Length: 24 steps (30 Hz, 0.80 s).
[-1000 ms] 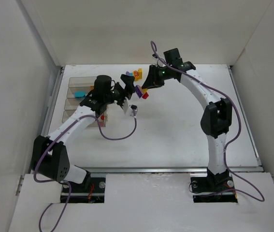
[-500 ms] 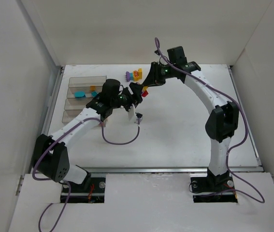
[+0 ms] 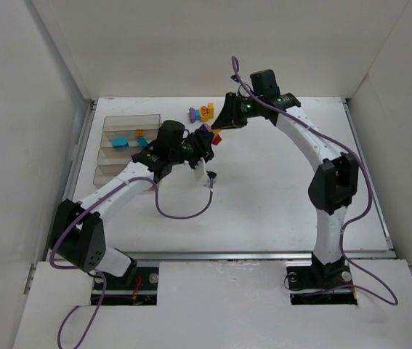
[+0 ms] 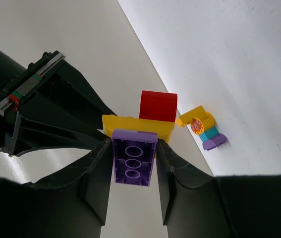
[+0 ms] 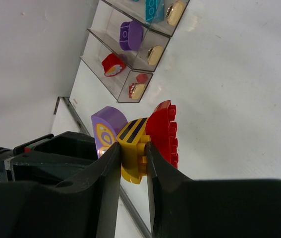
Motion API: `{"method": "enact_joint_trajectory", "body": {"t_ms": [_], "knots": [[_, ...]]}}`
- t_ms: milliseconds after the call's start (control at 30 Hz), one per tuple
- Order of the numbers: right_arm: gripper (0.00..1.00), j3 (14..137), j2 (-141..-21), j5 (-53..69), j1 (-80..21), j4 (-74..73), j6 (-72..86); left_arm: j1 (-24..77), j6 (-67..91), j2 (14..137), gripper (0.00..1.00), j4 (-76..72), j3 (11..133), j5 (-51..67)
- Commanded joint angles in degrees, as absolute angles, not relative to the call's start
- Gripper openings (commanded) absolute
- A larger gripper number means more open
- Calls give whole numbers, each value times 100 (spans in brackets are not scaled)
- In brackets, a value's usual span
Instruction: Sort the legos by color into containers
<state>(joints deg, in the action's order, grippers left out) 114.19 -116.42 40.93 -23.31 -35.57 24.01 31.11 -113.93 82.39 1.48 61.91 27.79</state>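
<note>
Separation calls for straight, opposed pulls. Left claw (image 4: 133, 164) clamps the purple brick (image 4: 134, 148); right claw (image 5: 132, 163) clamps the yellow brick (image 5: 133, 141), which bears the red brick (image 5: 162, 131), over the surface (image 3: 278, 189) right of the containers (image 3: 129, 145). Avoid twisting.

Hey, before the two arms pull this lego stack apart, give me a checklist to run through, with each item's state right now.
1. Right gripper clamped on the yellow brick: ok.
2. Left gripper pressing both sides of the purple brick: ok.
3. Red brick joined to the yellow brick: ok.
4. Bin for purple known, a purple lego lies in one of the containers: ok.
5. Either grip firm enough for the pull: cannot tell.
</note>
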Motion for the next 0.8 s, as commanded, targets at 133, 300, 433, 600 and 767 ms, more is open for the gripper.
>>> {"method": "enact_joint_trajectory", "body": {"t_ms": [133,300,433,600,767], "knots": [[0,11399,-11364,4044,-2443,-3417,2374,3155,-11057,8139,0,-97,6354,2603],[0,11128,-11303,2481,-2443,-3884,1943,3155,-10162,8086,0,-97,6434,2093],[0,10890,-11303,1942,-2374,-3955,1863,3155,-9502,8086,0,166,6574,1863],[0,10784,-11435,1942,-2171,-3877,1969,3155,-8984,7849,0,360,6417,1916],[0,10784,-11549,1942,-2171,-3797,2021,3042,-8175,7787,0,518,6478,1802]]}}
